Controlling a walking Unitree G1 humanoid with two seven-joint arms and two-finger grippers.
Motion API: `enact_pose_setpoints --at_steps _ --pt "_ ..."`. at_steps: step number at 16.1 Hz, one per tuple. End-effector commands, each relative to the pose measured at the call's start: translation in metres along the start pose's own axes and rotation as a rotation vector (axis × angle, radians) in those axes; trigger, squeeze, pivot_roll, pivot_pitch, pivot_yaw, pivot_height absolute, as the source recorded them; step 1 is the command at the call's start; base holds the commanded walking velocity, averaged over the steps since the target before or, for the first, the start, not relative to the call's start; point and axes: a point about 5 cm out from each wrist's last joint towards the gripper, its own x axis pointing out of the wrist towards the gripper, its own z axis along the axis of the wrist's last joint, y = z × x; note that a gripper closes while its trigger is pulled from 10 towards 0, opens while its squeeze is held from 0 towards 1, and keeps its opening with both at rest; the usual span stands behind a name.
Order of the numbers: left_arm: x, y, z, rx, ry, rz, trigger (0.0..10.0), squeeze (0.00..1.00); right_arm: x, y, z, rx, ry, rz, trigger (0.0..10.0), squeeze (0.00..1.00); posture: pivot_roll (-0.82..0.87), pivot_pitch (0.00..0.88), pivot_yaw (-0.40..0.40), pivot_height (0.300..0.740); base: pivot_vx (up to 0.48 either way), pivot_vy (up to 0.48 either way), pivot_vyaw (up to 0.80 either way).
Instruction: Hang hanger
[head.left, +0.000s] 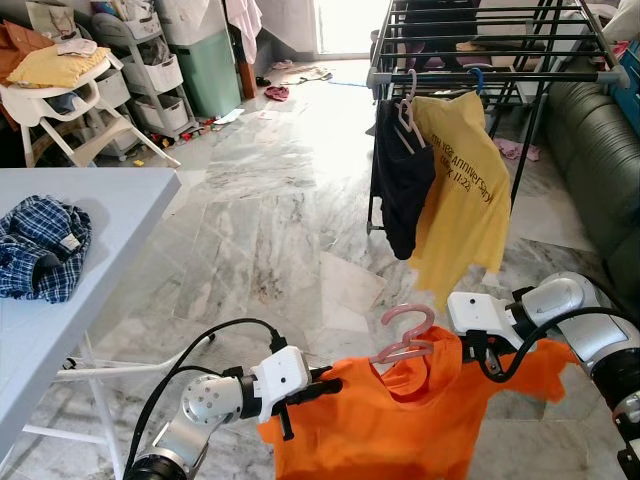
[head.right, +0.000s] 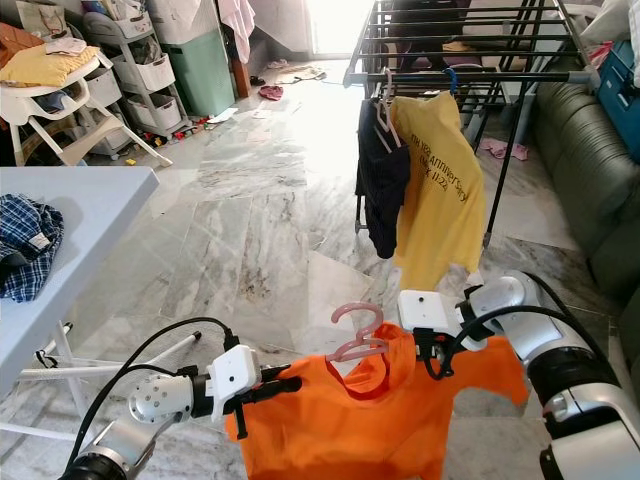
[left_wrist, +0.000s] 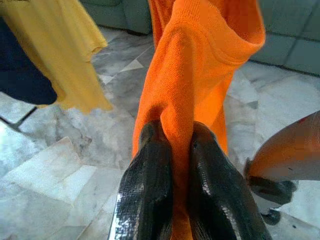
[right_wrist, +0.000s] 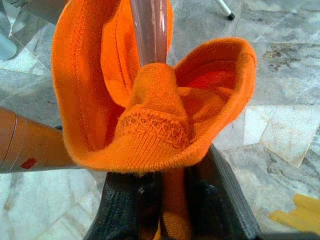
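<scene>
shirt (head.left: 400, 420) in orange hangs between us on a pink hanger (head.left: 405, 335), low and well short of the rack (head.left: 480, 75). left gripper (left_wrist: 175, 145) and right gripper (right_wrist: 172, 185) fingers are closed on the cloth. we should lift evenly, keeping the hook upright.

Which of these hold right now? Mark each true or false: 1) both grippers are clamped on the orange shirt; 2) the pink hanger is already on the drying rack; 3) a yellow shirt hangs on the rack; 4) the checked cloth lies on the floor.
1) True: the left gripper and the right gripper are each shut on the orange shirt.
2) False: the pink hanger sits in the shirt's collar, held up between the arms, short of the drying rack.
3) True: the yellow shirt hangs there beside a dark garment.
4) False: the checked cloth lies on the table.
</scene>
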Motion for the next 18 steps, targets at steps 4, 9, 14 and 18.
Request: enact_pose_setpoints --at_steps 4,9,14,18 --pt "0.005 0.020 0.018 0.118 -0.040 0.135 10.0 1.00 0.009 0.006 -0.003 0.046 -0.072 -0.070 0.0 0.00 -0.12 0.000 0.096 0.740 0.000 0.000 0.00" --pt "-0.002 0.044 0.027 0.195 -0.025 0.250 10.0 1.00 0.025 0.017 -0.005 0.083 -0.139 -0.111 0.0 0.00 -0.12 0.000 0.096 0.740 0.000 0.000 0.00" --pt "-0.007 0.051 0.020 0.216 0.006 0.373 10.0 1.00 0.038 0.016 -0.015 0.158 -0.131 -0.307 0.0 0.00 -0.12 0.000 0.096 0.740 0.000 0.000 0.00" --pt "-0.019 0.062 0.011 0.104 0.011 0.596 10.0 1.00 0.048 0.012 -0.022 0.251 -0.117 -0.497 0.0 0.00 -0.12 0.000 0.094 0.740 0.000 0.000 0.00"
